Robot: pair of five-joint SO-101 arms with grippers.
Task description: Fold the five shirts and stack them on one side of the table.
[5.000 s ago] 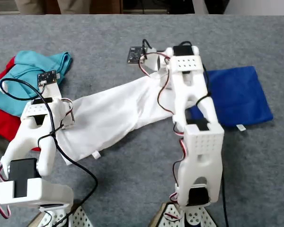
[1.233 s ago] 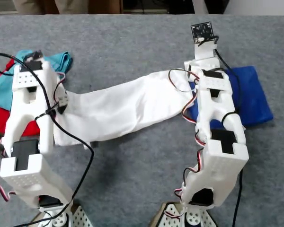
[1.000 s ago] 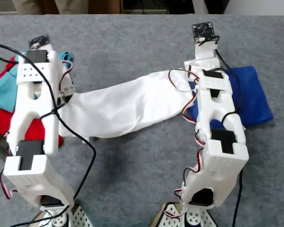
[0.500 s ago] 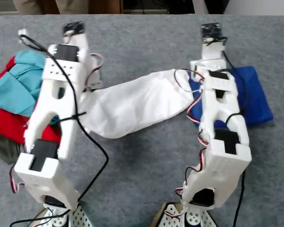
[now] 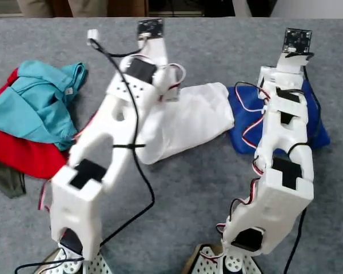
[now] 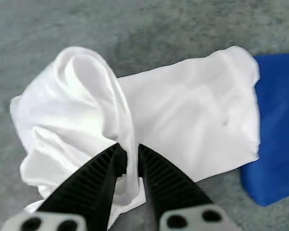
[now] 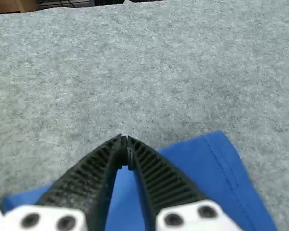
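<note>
Where the left arm is stretched: diagonally from the lower left toward the upper centre of the high view, over the white shirt (image 5: 197,117).
Left gripper (image 6: 127,150): nearly closed, with a fold of the white shirt pinched between its jaws.
Right gripper (image 7: 124,140): closed, nothing seen held, above the blue shirt (image 7: 192,159) at the right of the bench (image 5: 177,211).
Change: the white shirt's left end has been carried rightward, so the shirt is now doubled over against the blue one.

grey felt tabletop (image 5: 177,228), brown wooden furniture (image 5: 128,7) behind, pale wall (image 5: 314,7)
</note>
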